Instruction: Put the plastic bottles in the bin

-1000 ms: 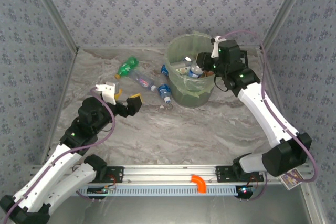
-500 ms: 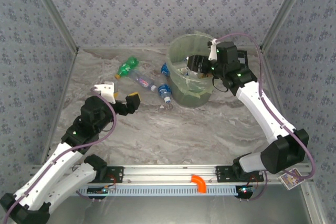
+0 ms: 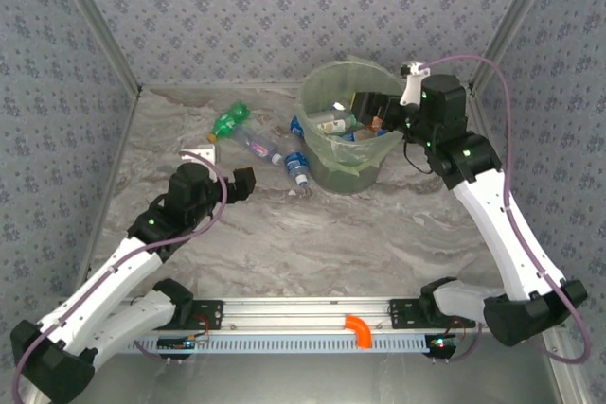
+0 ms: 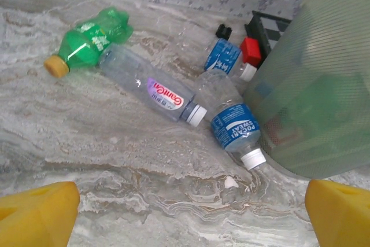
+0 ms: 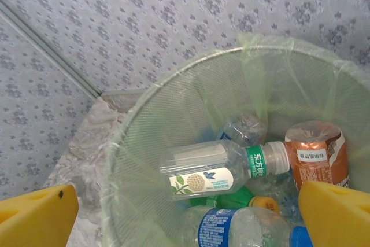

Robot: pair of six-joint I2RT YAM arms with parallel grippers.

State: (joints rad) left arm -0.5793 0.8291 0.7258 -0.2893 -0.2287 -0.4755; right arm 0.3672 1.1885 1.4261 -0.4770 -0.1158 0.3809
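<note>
Left gripper (image 3: 224, 167): spread wide, empty, well above table (image 4: 115, 154).
Left of bin (image 3: 346, 172), lying flat: green bottle (image 4: 87, 41); clear bottle (image 4: 147, 85) just beside it; blue-label bottle (image 4: 234, 125) just beside bin wall.
Right gripper (image 5: 185, 212): spread wide, empty, over bin rim.
Inside bin: several bottles (image 5: 219, 172).

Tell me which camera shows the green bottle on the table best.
The left wrist view: the green bottle lies there whole and close, crumpled, orange cap pointing left, beside a clear bottle. The top external view shows it small and far, left of the bin.
</note>
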